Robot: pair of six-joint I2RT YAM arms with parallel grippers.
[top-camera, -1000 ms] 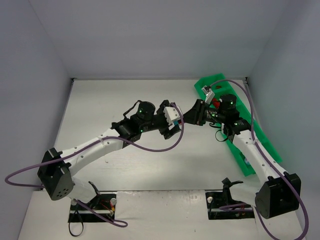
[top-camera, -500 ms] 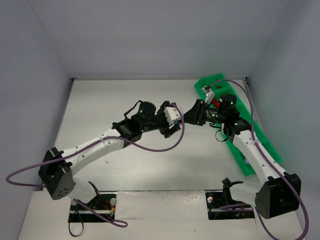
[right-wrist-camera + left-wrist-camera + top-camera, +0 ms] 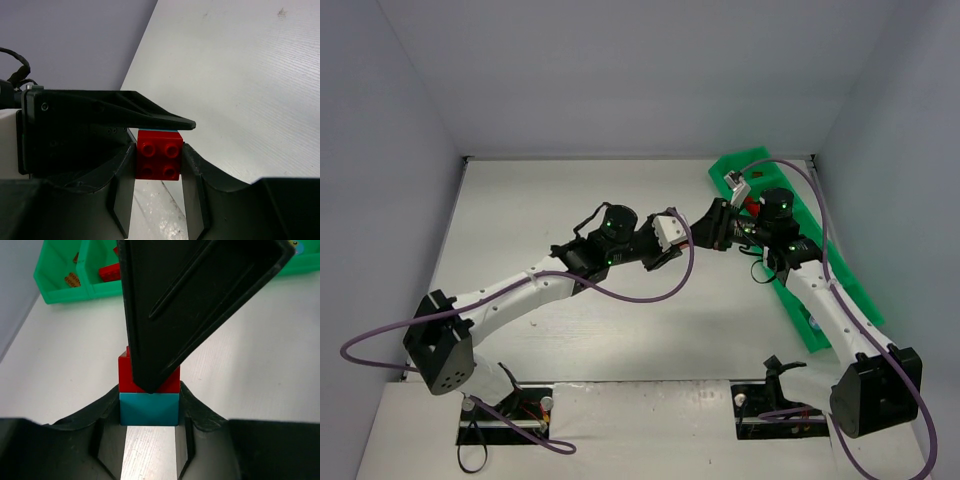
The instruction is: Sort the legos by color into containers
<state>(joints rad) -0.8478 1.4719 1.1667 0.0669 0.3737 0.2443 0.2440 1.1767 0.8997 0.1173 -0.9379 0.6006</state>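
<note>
My two arms meet over the middle of the bench [image 3: 540, 200], the left arm [image 3: 520, 290] reaching right and the right arm [image 3: 825, 300] reaching left, with both sets of jaws on one small stack of two joined bricks. My left jaws are closed most of the way on the teal brick [image 3: 149, 410]. My left wrist view shows a finger [image 3: 106, 415] pressed against each of its sides, and the red brick [image 3: 131, 380] sits on its far face. My right jaws are just as narrow and grip that red brick [image 3: 159, 154], with the fingers [image 3: 192, 172] flat against its two sides and its four studs facing my right wrist camera. From that side only a thin teal edge [image 3: 160, 130] shows behind the red. One right finger crosses the left wrist view as a broad black wedge whose tip comes down on the red brick. One left finger lies the same way across the right wrist view, just above the red brick. The stack is left of the green tray [image 3: 750, 160] and apart from it. The tray runs along the right side of the bench from far to near. In my left wrist view its end compartment [image 3: 50, 277] holds a brown brick [image 3: 72, 279], and the compartment beside it holds red bricks [image 3: 109, 272].
</note>
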